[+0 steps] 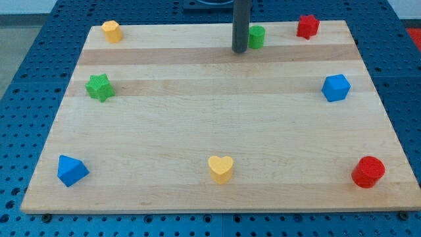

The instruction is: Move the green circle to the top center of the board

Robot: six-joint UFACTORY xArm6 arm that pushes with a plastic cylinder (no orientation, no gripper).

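Observation:
The green circle (256, 36) sits near the view's top edge of the wooden board (217, 105), slightly right of centre. My tip (240, 50) is at the end of the dark rod, right beside the green circle on its left, partly covering its left edge. I cannot tell whether they touch.
A yellow block (112, 31) lies at the top left and a red block (307, 26) at the top right. A green star (99, 87) is at the left, a blue block (335, 87) at the right. A blue block (71, 170), a yellow heart (221, 168) and a red circle (368, 172) lie along the bottom.

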